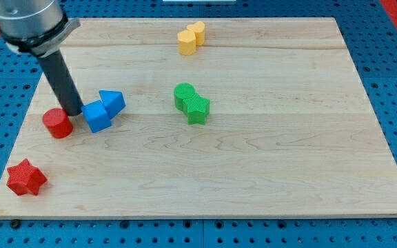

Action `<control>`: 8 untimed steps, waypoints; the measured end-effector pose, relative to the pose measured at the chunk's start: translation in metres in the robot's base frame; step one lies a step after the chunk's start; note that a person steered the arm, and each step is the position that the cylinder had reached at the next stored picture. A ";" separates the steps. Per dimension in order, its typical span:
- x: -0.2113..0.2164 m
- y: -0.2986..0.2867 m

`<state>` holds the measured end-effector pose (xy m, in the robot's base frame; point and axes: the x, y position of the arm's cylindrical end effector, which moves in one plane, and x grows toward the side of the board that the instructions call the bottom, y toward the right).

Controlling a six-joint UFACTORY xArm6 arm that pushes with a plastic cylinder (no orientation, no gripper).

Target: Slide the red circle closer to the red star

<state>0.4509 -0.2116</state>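
The rod is reaching down from the view's top left, and my tip point(75, 111) is resting on the wooden board point(267, 172) between 2 blocks: the red circle point(58, 123) just to the view's left and slightly below it, and the blue cube point(97, 116) just to the view's right. Whether my tip is touching either block cannot be told. There is no hand on this rig, so nothing is opening, closing or gripping; the rod is only pushing.

The red circle is sitting near the board's left edge, at about mid-height. The red star point(25, 178) is lying near the view's bottom-left corner, well apart from the circle, below it and a little to the left.

The deciding relation: the star is lying down and left of the circle, while my tip is standing up and right of the circle. My tip, the circle and the star are therefore falling roughly on 1 line, which is favouring a push down and to the left.

Other blocks: a blue triangular block point(113, 101) touching the cube, 2 green blocks point(191, 102) near the centre, and 2 yellow blocks point(191, 37) at the view's top.
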 end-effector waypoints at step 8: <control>0.047 -0.034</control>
